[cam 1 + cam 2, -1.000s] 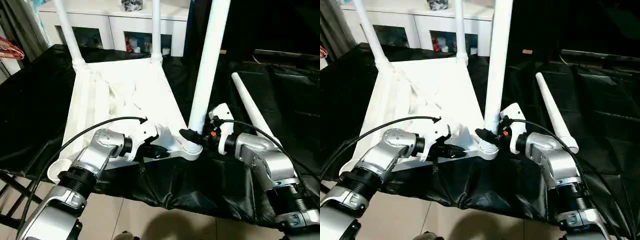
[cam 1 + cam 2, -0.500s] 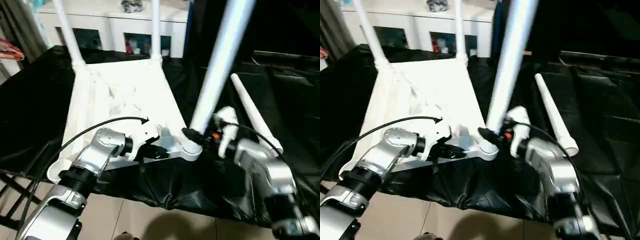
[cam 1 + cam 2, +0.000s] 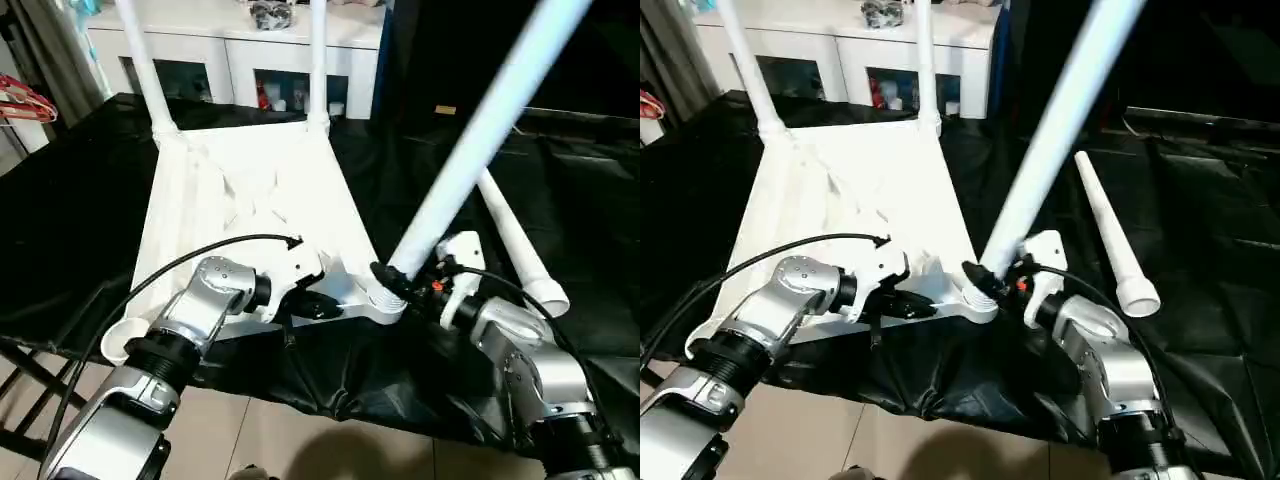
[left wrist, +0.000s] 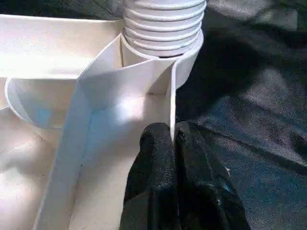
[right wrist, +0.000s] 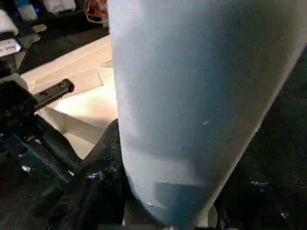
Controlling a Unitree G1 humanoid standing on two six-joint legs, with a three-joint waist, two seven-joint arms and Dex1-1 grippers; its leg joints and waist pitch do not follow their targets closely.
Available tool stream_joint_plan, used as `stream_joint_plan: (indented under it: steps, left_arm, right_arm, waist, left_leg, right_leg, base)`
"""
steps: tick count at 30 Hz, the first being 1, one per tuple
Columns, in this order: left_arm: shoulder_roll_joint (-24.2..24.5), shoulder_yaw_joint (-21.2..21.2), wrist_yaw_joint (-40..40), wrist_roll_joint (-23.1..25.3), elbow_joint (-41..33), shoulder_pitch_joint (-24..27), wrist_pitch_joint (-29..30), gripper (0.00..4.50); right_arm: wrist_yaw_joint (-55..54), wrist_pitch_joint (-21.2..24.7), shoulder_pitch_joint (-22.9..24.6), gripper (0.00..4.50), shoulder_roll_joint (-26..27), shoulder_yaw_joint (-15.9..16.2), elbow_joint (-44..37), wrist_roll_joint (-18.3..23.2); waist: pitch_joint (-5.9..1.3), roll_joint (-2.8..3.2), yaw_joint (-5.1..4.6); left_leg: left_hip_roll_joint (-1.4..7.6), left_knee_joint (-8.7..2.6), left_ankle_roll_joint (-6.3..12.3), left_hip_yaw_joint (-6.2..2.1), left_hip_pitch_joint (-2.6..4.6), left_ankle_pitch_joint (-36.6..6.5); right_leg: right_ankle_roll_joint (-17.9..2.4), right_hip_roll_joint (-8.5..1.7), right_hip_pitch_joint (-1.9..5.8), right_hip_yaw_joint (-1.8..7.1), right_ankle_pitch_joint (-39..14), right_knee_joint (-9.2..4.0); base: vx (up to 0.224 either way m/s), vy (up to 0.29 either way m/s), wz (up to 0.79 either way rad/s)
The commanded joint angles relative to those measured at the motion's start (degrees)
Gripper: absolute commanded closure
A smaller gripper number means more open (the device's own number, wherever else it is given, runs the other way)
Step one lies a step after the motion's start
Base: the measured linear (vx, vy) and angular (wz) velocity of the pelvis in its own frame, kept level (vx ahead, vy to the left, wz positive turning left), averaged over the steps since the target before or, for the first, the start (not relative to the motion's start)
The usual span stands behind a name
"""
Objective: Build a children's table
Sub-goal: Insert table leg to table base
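The children's table top (image 3: 250, 200) lies upside down on the black sheet, ribs up. Two white legs (image 3: 140, 60) (image 3: 318, 60) stand in its far corner sockets. At the near right corner socket (image 3: 385, 302), my right gripper (image 3: 395, 283) is shut on a third leg (image 3: 470, 150), which leans steeply to the right. Its ribbed lower end (image 4: 163, 24) sits in the socket. My left gripper (image 3: 320, 305) is shut on a thin rib (image 4: 171, 96) of the top just beside that socket. A fourth leg (image 3: 520, 245) lies loose to the right.
The black-sheeted folding table (image 3: 60, 200) carries everything, and its near edge drops to tiled floor (image 3: 300, 440). A white cabinet with glass doors (image 3: 240, 50) stands behind. A red hanger (image 3: 25, 100) shows at the far left. The near left socket (image 3: 118, 340) overhangs the edge.
The leg in my right gripper has tipped from nearly upright to a steep lean rightwards, its base staying at the socket. My left gripper has kept its hold.
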Motion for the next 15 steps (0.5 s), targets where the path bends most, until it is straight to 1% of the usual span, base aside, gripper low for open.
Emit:
stream_joint_plan:
  steps: [1, 3, 4, 5, 6, 7, 8, 10, 11, 13, 14, 15]
  left_arm:
    - [0.70, -0.83, 0.02, 1.69, 1.37, -0.74, 0.33, 4.50]
    - [0.89, -1.00, -0.23, 1.85, 1.32, -0.75, 0.23, 4.50]
    - [1.11, -1.19, -0.54, 2.01, 1.23, -0.75, 0.15, 4.50]
    - [1.57, -1.53, -1.24, 2.20, 0.86, -0.69, 0.06, 4.50]
    - [1.58, -1.53, -1.25, 2.20, 0.85, -0.69, 0.06, 4.50]
    - [1.69, -1.58, -1.40, 2.21, 0.76, -0.68, 0.05, 4.50]
    - [1.83, -1.59, -1.56, 2.19, 0.60, -0.67, 0.10, 4.50]
    - [2.11, -1.75, -2.02, 2.26, 0.36, -0.66, -0.03, 4.50]
    - [2.32, -1.90, -2.50, 2.26, 0.09, -0.62, -0.17, 4.50]
    - [2.58, -2.12, -3.57, 2.08, -0.26, -0.54, -0.72, 4.50]
    - [2.80, -2.25, -4.08, 2.01, -0.66, -0.46, -0.80, 4.50]
    - [3.06, -2.39, -4.65, 2.00, -0.91, -0.46, -1.25, 4.50]
  right_arm:
    - [-0.03, 2.04, 0.20, 2.59, -1.63, 2.03, 3.42, -4.22]
    - [0.77, 2.52, -0.49, 2.59, -1.88, 2.67, 3.89, -4.35]
    - [1.68, 2.92, -1.16, 2.59, -2.21, 3.42, 4.36, -4.59]
    - [3.86, 3.27, -2.33, 2.59, -2.99, 4.99, 5.56, -5.27]
    - [3.92, 3.28, -2.36, 2.59, -3.01, 5.02, 5.59, -5.28]
    - [4.52, 3.37, -2.65, 2.59, -3.20, 5.40, 5.93, -5.46]
    - [5.15, 3.19, -2.94, 2.59, -3.39, 5.81, 6.26, -5.69]
    - [6.42, 2.88, -3.31, 2.59, -3.71, 6.45, 6.68, -5.59]
    - [7.03, 2.90, -3.34, 2.59, -3.82, 6.64, 6.63, -5.33]
    - [7.96, 2.66, -3.40, 2.59, -4.01, 6.87, 6.90, -4.99]
    - [8.34, 2.29, -3.34, 2.59, -4.14, 6.96, 6.92, -4.97]
    - [8.86, 1.78, -3.31, 2.59, -4.21, 7.01, 7.15, -4.92]
  waist:
    - [-2.75, -0.19, -0.32]
    - [-2.54, -0.22, -0.51]
    - [-2.41, -0.26, -0.72]
    - [-2.32, -0.21, -0.81]
    - [-2.34, -0.29, -0.97]
    - [-2.43, -0.22, -0.97]
    - [-2.56, -0.32, -0.98]
    - [-2.58, -0.32, -0.95]
    - [-2.84, -0.27, -0.93]
    - [-2.90, -0.34, -0.92]
    - [-2.92, -0.36, -0.92]
    - [-2.99, -0.54, -0.79]
  left_leg:
    - [3.57, -5.07, -0.94, -2.10, 1.10, -19.87]
    - [3.49, -5.08, -0.99, -2.19, 1.16, -21.05]
    - [3.48, -5.12, -1.00, -2.25, 1.28, -21.83]
    - [3.46, -5.06, -1.04, -2.36, 1.49, -22.94]
    - [3.44, -5.09, -1.09, -2.42, 1.43, -23.11]
    - [3.53, -5.22, -1.07, -2.45, 1.38, -22.63]
    - [3.63, -5.25, -0.98, -2.39, 1.42, -22.08]
    - [3.73, -5.37, -0.83, -2.37, 1.32, -21.43]
    - [3.79, -5.42, -0.68, -2.29, 1.16, -20.03]
    - [3.77, -5.40, -0.34, -2.09, 1.03, -18.81]
    - [3.73, -5.35, -0.25, -2.02, 1.02, -18.39]
    - [3.68, -5.25, 0.14, -1.90, 1.00, -17.36]
  right_leg:
    - [-8.30, -5.83, 1.41, 3.19, -25.34, -5.86]
    - [-7.89, -5.92, 1.30, 3.11, -27.80, -6.09]
    - [-7.39, -5.96, 1.23, 3.08, -29.83, -6.36]
    - [-7.04, -6.07, 1.08, 3.01, -31.85, -6.55]
    - [-6.79, -6.07, 1.21, 2.95, -32.35, -6.59]
    - [-6.51, -6.09, 1.24, 3.01, -32.07, -6.66]
    - [-6.89, -6.00, 1.19, 3.12, -30.21, -6.51]
    - [-7.51, -5.97, 1.27, 3.19, -28.18, -6.34]
    - [-8.67, -5.95, 1.60, 3.21, -24.39, -5.92]
    - [-9.73, -5.85, 1.69, 3.33, -21.11, -5.62]
    - [-10.02, -5.83, 1.74, 3.33, -20.41, -5.58]
    - [-10.53, -5.94, 1.87, 3.34, -19.50, -5.48]
  base:
    - [0.000, 0.000, 0.00]
    - [0.000, 0.000, 0.00]
    - [0.000, 0.000, 0.00]
    - [0.000, 0.000, 0.00]
    - [0.000, 0.000, 0.00]
    - [0.000, 0.000, 0.00]
    - [0.000, 0.000, 0.00]
    - [0.000, 0.000, 0.00]
    - [0.000, 0.000, 0.00]
    - [0.000, 0.000, 0.00]
    - [0.000, 0.000, 0.00]
    - [0.000, 0.000, 0.00]
